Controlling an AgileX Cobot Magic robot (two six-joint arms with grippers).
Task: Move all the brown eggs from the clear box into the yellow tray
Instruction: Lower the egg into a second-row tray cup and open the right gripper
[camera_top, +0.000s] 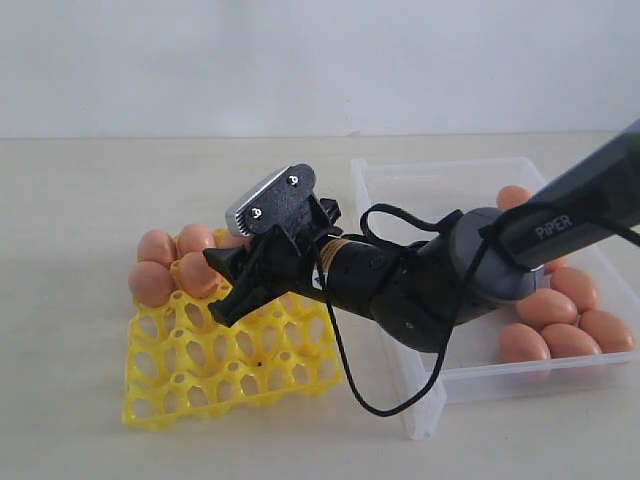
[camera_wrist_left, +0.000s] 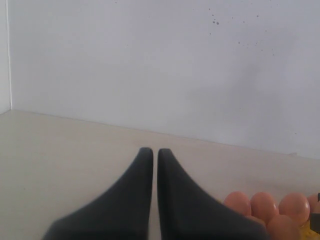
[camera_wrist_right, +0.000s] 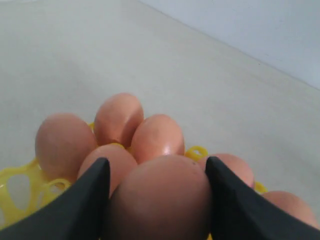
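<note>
The yellow tray (camera_top: 200, 385) lies left of the clear box (camera_top: 440, 175). Several brown eggs (camera_top: 155, 250) fill the tray's far left cups; in the right wrist view they cluster (camera_wrist_right: 120, 117) just beyond the fingers. My right gripper (camera_wrist_right: 157, 161) is shut on one brown egg (camera_wrist_right: 160, 200), which fills the gap between both fingers. In the exterior view that gripper (camera_top: 225, 285) hangs low over the tray's back rows. Several more eggs (camera_top: 570, 340) rest at the box's right end. My left gripper (camera_wrist_left: 151, 150) is shut and empty above bare table, with tray eggs (camera_wrist_left: 265, 205) off to one side.
The right arm (camera_top: 450, 275) reaches across the box's left half, its black cable (camera_top: 350, 385) looping down over the box's near wall. A pale wall (camera_top: 320, 60) stands behind the table. Most of the tray's near cups hold nothing.
</note>
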